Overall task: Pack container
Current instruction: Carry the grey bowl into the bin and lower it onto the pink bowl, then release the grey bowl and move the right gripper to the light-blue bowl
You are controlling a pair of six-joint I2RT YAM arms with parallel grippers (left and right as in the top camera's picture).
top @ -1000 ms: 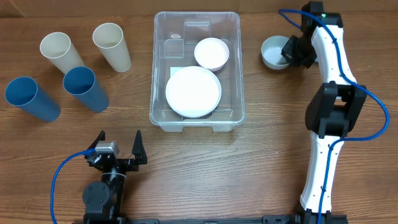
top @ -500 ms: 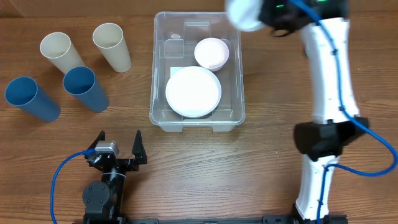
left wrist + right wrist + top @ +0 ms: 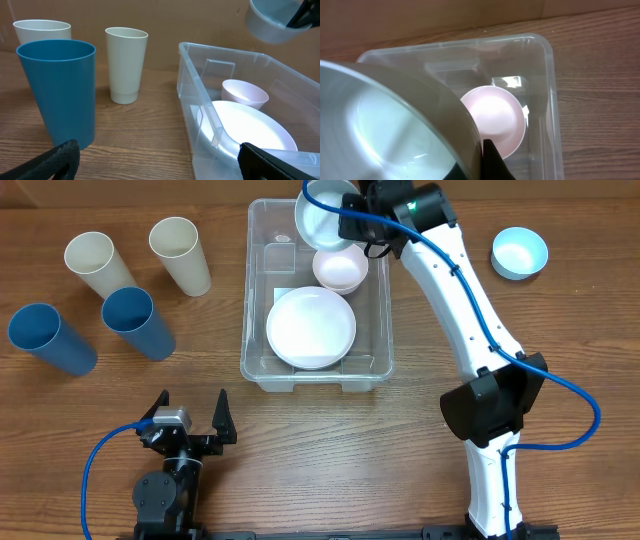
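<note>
Right pincer [image 3: 350,226] (with bowl [image 3: 320,220]) over container [image 3: 254,300]

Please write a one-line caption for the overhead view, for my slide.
The right gripper holds a pale bowl above the container, which has a white plate and a pink bowl inside.

You've got the plate [image 3: 311,328] in the front of the container [image 3: 316,383], small bowl [image 3: 340,270] behind it, raised bowl [image 3: 322,220] over the back edge, cups [image 3: 138,322] off to its left, lone bowl [image 3: 520,252] right.
</note>
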